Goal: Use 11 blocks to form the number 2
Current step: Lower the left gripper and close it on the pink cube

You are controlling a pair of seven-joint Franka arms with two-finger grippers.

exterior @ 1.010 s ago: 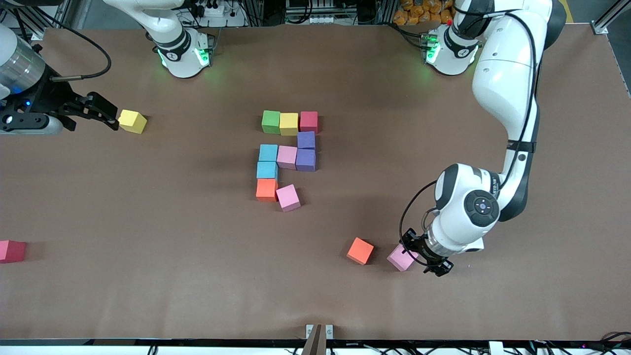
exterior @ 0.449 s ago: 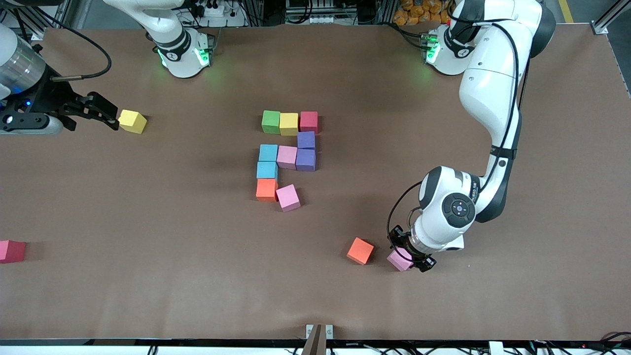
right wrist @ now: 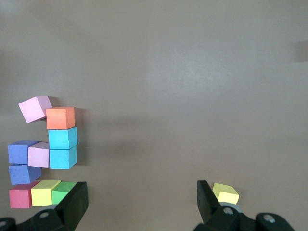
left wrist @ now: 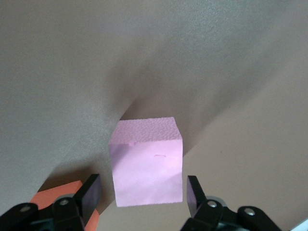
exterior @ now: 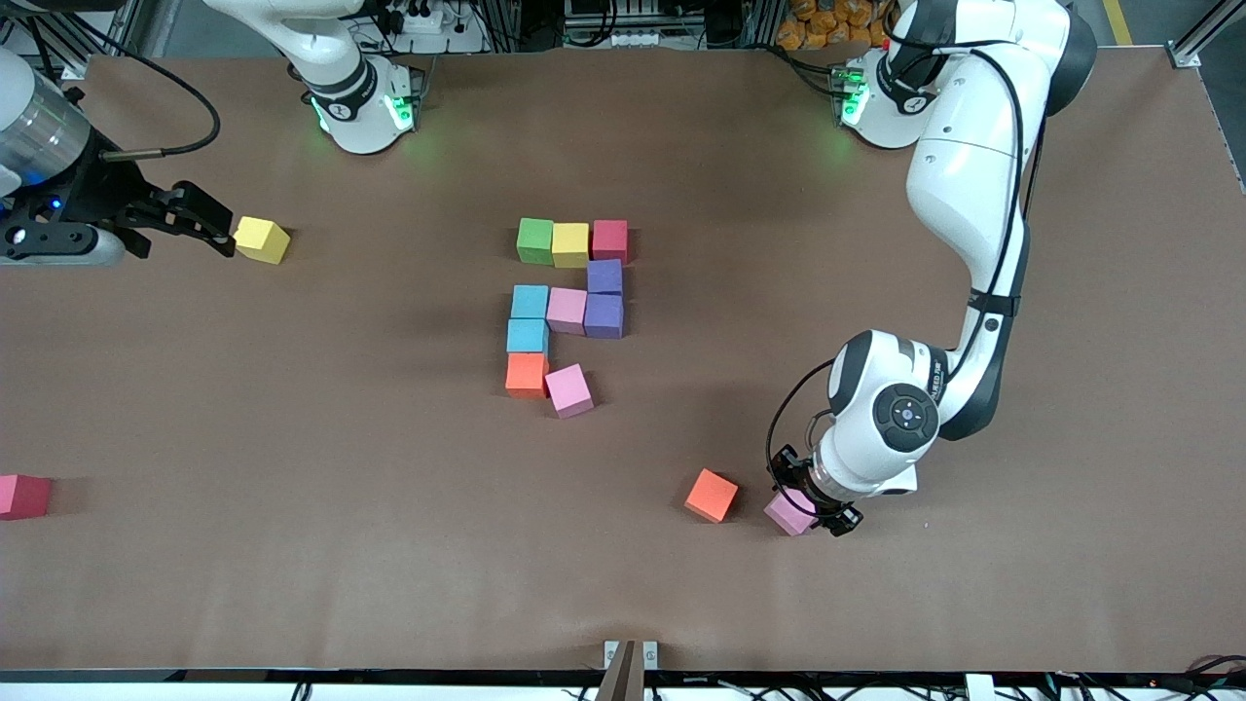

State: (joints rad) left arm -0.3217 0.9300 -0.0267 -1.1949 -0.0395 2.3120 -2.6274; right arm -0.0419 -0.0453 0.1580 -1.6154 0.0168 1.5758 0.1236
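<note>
Pink block (left wrist: 147,163), light soft foam, sits lower centre between my left pincer's (left wrist: 143,193) part-open fingers; I'd squeeze its flat sides gently.

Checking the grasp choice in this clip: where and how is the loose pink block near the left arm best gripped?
Grip the pink block from above across its two flat, parallel side faces, probably just below the top edge. It sits flat on the table, apart from the loose orange block, so both sides are clear. The left gripper already straddles it, one finger at each side with a slight gap showing.
</note>
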